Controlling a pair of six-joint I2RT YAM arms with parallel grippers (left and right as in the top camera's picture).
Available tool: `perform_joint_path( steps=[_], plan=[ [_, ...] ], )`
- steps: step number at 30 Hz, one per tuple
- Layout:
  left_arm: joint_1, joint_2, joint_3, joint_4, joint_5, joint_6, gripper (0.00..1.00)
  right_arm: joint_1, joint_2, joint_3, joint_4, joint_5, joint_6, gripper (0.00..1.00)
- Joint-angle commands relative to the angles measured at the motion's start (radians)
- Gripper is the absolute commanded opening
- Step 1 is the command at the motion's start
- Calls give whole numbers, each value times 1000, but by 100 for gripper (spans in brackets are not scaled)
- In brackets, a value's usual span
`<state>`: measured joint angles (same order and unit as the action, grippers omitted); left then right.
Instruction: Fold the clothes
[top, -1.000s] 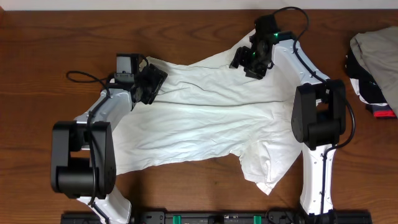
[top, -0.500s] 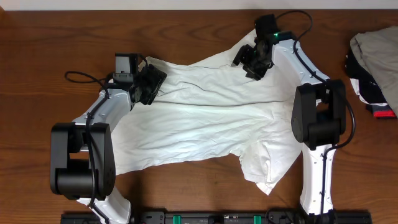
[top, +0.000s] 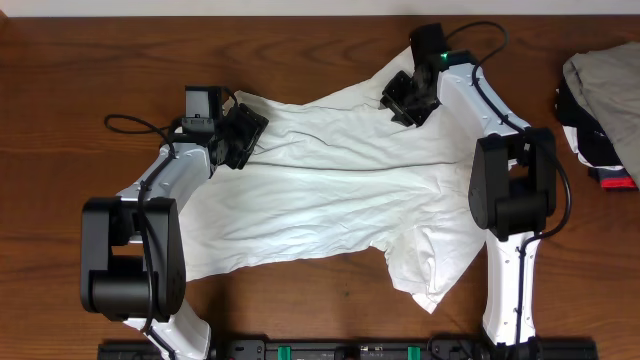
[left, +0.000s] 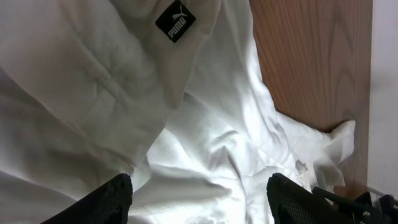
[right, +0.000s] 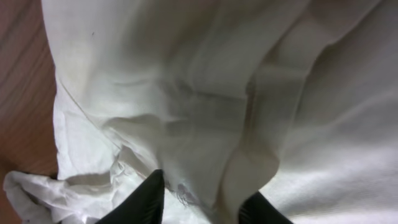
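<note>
Overhead, the T-shirt (top: 330, 190) is lying spread and wrinkled on the surface (top: 300, 40), thin and limp, likely wanting pinches at its edges. The left claw (left: 199, 196) is hanging apart over it; the right claw (right: 205, 202) is straddling a fold, whether clamped I cannot tell.

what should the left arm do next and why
Probably close the left gripper on the T-shirt: its fingers stand wide apart over bunched fabric, while the right gripper has a raised fold between its closer-set fingers.
</note>
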<state>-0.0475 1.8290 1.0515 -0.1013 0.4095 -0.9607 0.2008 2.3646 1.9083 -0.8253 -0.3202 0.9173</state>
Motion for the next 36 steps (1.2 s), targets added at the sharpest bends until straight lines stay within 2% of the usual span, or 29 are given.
perform_joint_path(
  steps=[1, 5, 7, 13, 16, 20, 32, 36],
  plan=[
    [5, -15, 22, -7, 1, 21, 72, -23, 1, 6, -11, 37, 14, 28],
    [5, -15, 22, -11, 0, 21, 73, -37, 1, 6, -47, 85, 16, 25],
    [5, -15, 22, -14, -2, 21, 81, -39, 1, 6, -51, 88, 21, 28],
    [5, -15, 22, -14, -2, 21, 81, -35, 1, 6, -45, 84, 20, 33],
    [5, -15, 22, -14, -2, 21, 81, -30, 1, 6, -38, 80, 21, 40],
    [5, -15, 22, -18, -2, 21, 81, -21, 1, 6, -22, 76, 21, 41],
    [5, -15, 21, -25, -2, 32, 81, -14, 1, 6, 3, 54, 48, 38],
    [5, -15, 21, -25, -2, 32, 81, -6, 2, 6, 3, 54, 48, 30]
  ],
)
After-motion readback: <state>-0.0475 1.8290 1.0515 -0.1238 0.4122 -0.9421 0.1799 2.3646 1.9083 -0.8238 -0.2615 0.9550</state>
